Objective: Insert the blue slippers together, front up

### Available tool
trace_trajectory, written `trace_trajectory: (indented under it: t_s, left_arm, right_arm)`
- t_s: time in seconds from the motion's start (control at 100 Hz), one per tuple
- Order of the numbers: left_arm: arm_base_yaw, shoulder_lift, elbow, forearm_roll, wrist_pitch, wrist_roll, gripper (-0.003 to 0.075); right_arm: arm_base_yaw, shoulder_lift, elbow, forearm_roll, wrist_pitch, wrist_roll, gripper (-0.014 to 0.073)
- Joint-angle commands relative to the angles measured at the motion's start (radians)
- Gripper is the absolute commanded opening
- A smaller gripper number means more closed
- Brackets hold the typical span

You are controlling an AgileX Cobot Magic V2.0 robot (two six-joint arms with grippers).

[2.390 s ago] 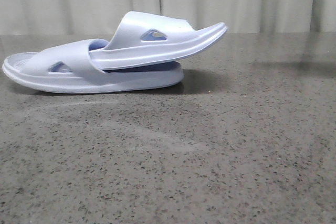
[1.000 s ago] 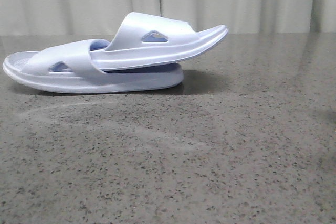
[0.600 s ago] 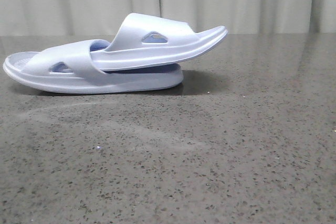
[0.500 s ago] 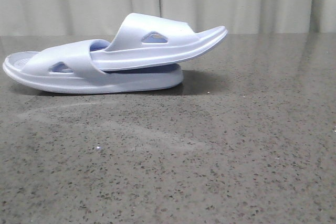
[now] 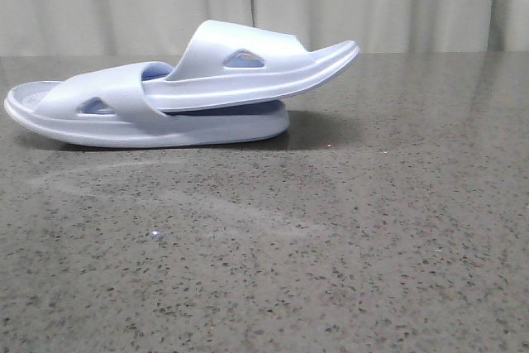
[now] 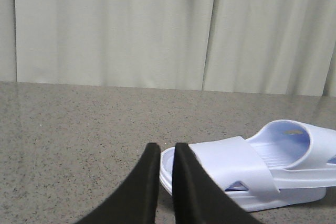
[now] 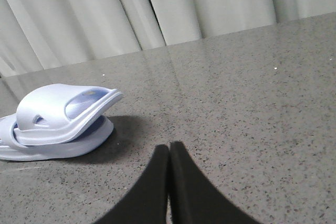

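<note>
On a speckled grey stone table, the blue slippers sit nested as a pair: the upper slipper has one end pushed under the strap of the lower slipper, while its other end juts out tilted up over the lower one's sole. The left gripper hangs just short of the lower slipper's open end, its dark fingers drawn close with only a thin slit between them and nothing held. The right gripper hovers well clear of the pair's raised end, off to the far side, its fingers pressed together on empty air.

The joining looks done or very nearly so, and both arms appear to be out of the work. If anything is left, it is a matter of not spoiling it: any retreat should go up and away from the pair, since a nudge to the overhanging end could lever the upper slipper out from under the strap. A gentle push along its length, not down on the tip, would seat it deeper.

The tabletop is polished enough to carry soft reflections and faint wipe marks; pale pleated curtains close off the room behind.
</note>
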Motion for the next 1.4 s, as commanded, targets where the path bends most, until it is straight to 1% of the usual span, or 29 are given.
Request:
trace_trajectory:
  t_s: [0.0,0.76,0.81,0.84,0.86,0.87,0.9,0.91,0.94,0.95,0.96,0.97,0.98,1.03,1.09,1.1,1.11,1.12,1.14,1.21,1.31,1.39]
  left_arm:
    - [-0.011,0.005,-0.025,-0.026,-0.020,-0.010,0.0016]
    - [-0.011,0.005,-0.022,-0.027,-0.028,-0.010,0.0015]
    - [-0.011,0.005,-0.006,0.011,-0.030,-0.019,0.0015]
    - [0.002,0.005,0.003,0.091,-0.014,-0.076,0.0015]
    - [0.015,0.005,0.010,0.180,-0.002,-0.117,0.0016]
    - [0.020,0.005,0.012,0.213,0.002,-0.166,0.0016]
    - [0.045,0.005,0.019,0.375,0.019,-0.284,0.0015]
    - [0.061,0.005,0.024,0.407,0.023,-0.349,0.0015]
    - [0.089,0.005,0.030,0.530,0.037,-0.446,0.0015]
    - [0.108,0.005,0.036,0.587,0.046,-0.509,0.0016]
    - [0.129,0.005,0.038,0.614,0.051,-0.569,0.0015]
    - [0.140,0.005,0.038,0.640,0.057,-0.569,0.0015]
    - [0.162,0.005,0.042,0.688,0.070,-0.650,0.0015]
    - [0.242,-0.005,0.050,0.811,0.129,-0.782,0.0015]
    - [0.330,-0.025,0.068,0.917,0.196,-0.875,0.0015]
    - [0.339,-0.028,0.068,0.917,0.196,-0.886,0.0015]
    - [0.359,-0.035,0.073,0.952,0.208,-0.908,0.0015]
    - [0.368,-0.038,0.076,0.952,0.208,-0.919,0.0015]
    - [0.401,-0.052,0.088,0.997,0.213,-0.950,0.0015]
    - [0.449,-0.086,0.111,1.071,0.214,-1.040,0.0015]
    - [0.453,-0.122,0.150,1.118,0.197,-1.059,0.0016]
    - [0.437,-0.140,0.202,1.129,0.141,-1.059,0.0015]
  right_arm:
    - [0.001,0.002,-0.026,0.002,0.001,-0.012,-0.0079]
    - [0.001,0.002,-0.026,0.002,0.001,-0.012,-0.0079]
    - [0.001,0.002,-0.026,0.002,0.001,-0.012,-0.0079]
    - [0.001,0.002,-0.026,0.002,0.001,-0.012,-0.0079]
    - [0.001,0.002,-0.026,0.002,0.001,-0.012,-0.0079]
    - [0.001,0.002,-0.026,0.002,0.001,-0.012,-0.0079]
    - [0.001,0.002,-0.026,0.002,0.001,-0.012,-0.0079]
    - [0.001,0.002,-0.026,0.002,0.001,-0.012,-0.0079]
    - [0.001,0.002,-0.026,0.002,0.001,-0.012,-0.0079]
    - [0.001,0.002,-0.026,0.002,0.001,-0.012,-0.0079]
    - [0.001,0.002,-0.026,0.002,0.001,-0.012,-0.0079]
    - [0.001,0.002,-0.026,0.002,0.001,-0.012,-0.0079]
    - [0.001,0.002,-0.026,0.002,0.001,-0.012,-0.0079]
    - [0.001,0.002,-0.026,0.002,0.001,-0.012,-0.0079]
    - [0.001,0.002,-0.026,0.002,0.001,-0.012,-0.0079]
    - [0.001,0.002,-0.026,0.002,0.001,-0.012,-0.0079]
    - [0.001,0.002,-0.026,0.002,0.001,-0.012,-0.0079]
    - [0.001,0.002,-0.026,0.002,0.001,-0.012,-0.0079]
    - [0.001,0.002,-0.026,0.002,0.001,-0.012,-0.0079]
    - [0.001,0.002,-0.026,0.002,0.001,-0.012,-0.0079]
    - [0.001,0.002,-0.026,0.002,0.001,-0.012,-0.0079]
    - [0.001,0.002,-0.026,0.002,0.001,-0.012,-0.0079]
